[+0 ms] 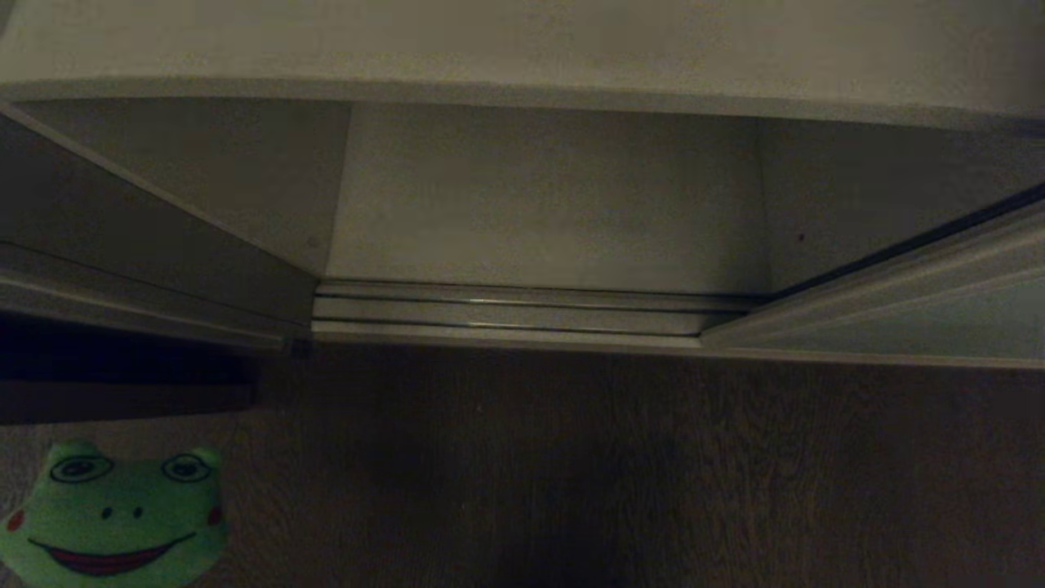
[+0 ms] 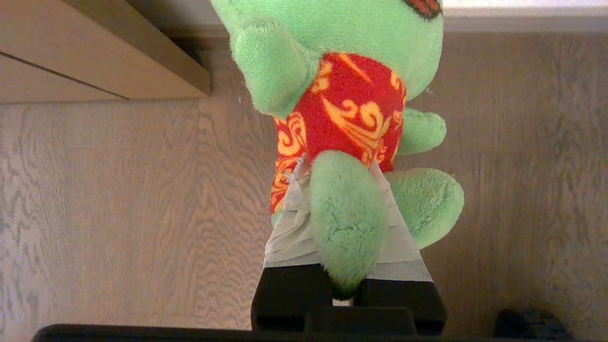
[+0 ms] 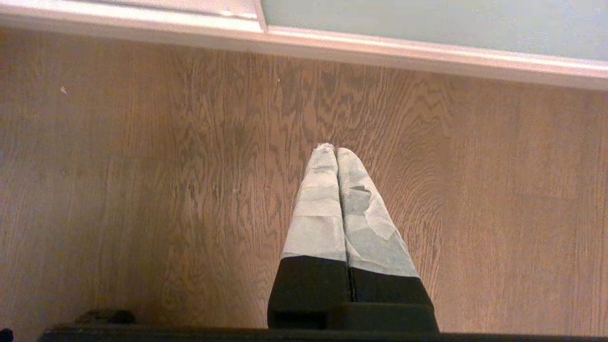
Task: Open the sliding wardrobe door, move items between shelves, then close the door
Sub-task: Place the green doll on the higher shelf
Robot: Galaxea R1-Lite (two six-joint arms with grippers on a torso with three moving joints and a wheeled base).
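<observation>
At the head view's lower left only the green frog's (image 1: pixel 114 514) face shows, above the wooden floor (image 1: pixel 612 474), with the bottom shelf (image 1: pixel 547 196) open behind the door track (image 1: pixel 514 314). The left wrist view adds its red flowered belly and one leg pinched between the left gripper's (image 2: pixel 344 209) taped fingers (image 2: pixel 289 228). The right gripper (image 3: pixel 336 154), fingers pressed together, hangs empty near the sliding wardrobe door (image 3: pixel 427 23).
</observation>
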